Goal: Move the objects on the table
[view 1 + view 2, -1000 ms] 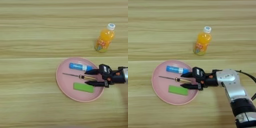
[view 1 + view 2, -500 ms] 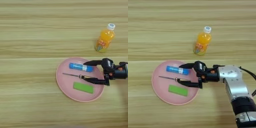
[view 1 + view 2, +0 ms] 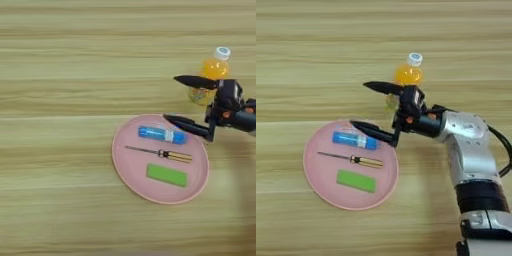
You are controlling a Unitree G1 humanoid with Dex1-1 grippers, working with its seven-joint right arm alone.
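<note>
On the wooden table [image 3: 60, 75] a pink plate [image 3: 131, 172] holds three things. A thin screwdriver [image 3: 160, 153] with a yellow-black handle lies across its middle. The flat green block [image 3: 167, 175] is nearest me, and a blue tube [image 3: 162, 134] lies on the far side. An orange-drink bottle [image 3: 408, 75] with a white cap stands upright beyond the plate's right rim. My right gripper [image 3: 358, 104] hangs wide open and empty between plate and bottle. Its upper finger crosses in front of the bottle, and its lower finger reaches over the plate's far-right rim near the tube.
The silver forearm [image 3: 466, 145] comes in from the bottom right and bends over the table beside the plate. Bare wood stretches to the left of the plate and along the far side.
The gripper's fingers were close around the screwdriver's handle on the plate. They have spread wide and moved back toward the bottle. The screwdriver stays on the plate.
</note>
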